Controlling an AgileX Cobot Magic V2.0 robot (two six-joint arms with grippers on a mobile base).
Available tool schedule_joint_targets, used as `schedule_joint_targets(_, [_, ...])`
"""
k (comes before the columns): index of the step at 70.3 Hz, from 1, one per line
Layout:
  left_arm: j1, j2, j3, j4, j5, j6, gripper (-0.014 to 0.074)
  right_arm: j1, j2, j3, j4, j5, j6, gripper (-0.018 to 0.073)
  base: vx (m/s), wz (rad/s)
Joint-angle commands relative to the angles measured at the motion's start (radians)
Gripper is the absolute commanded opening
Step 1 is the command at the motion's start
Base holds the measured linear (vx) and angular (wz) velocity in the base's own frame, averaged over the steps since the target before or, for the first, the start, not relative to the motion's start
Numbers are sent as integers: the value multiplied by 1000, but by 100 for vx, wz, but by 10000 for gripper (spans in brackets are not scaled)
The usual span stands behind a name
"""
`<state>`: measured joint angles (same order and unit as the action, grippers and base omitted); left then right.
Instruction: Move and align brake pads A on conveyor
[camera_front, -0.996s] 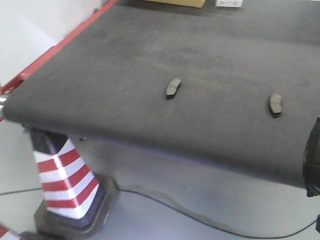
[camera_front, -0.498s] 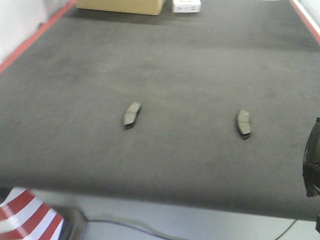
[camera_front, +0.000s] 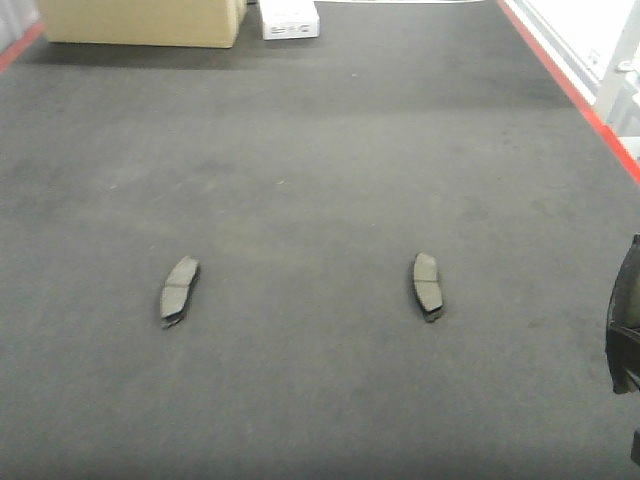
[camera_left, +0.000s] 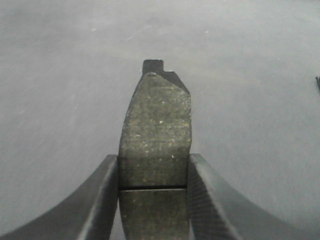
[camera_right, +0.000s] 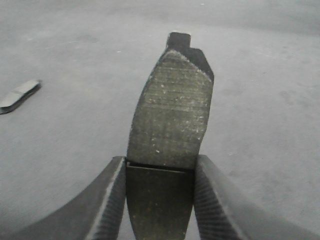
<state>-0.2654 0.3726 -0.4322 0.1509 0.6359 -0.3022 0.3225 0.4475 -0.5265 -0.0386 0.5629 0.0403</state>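
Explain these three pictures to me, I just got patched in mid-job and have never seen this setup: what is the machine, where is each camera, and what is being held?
It is a two-armed robot on a rolling base. The wide picture looks forward from its body over a dark felt belt with red edges. Two small brake pads lie flat on it, apart from each other: one on the left, one on the right. A cardboard box and a white box sit at the far end.

The other two pictures come from cameras on the wrists, looking down each pincer. The left pincer grips a third pad by its sides; the right pincer grips a fourth. Both pads point away, above the belt.
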Motion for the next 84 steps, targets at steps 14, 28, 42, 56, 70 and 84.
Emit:
schedule_joint_targets(14, [-2,10,-25,2,-91,-1,128,-1,6,-31,-13,-93,-12,38,9,-13])
schedule_joint_targets(28, [-2,10,-25,2,-91,-1,128,-1,6,-31,-13,-93,-12,38,2,-2])
schedule_joint_targets(42, [-2,10,-25,2,-91,-1,128,-1,6,-31,-13,-93,-12,38,-1,3])
schedule_joint_targets(56, [-2,10,-25,2,-91,-1,128,-1,6,-31,-13,-93,-12,38,-1,5])
schedule_joint_targets(70, [-2,10,-25,2,-91,-1,128,-1,6,-31,-13,-93,-12,38,0,2])
schedule_joint_targets(84, [-2,10,-25,2,-91,-1,128,-1,6,-31,-13,-93,-12,38,0,-1])
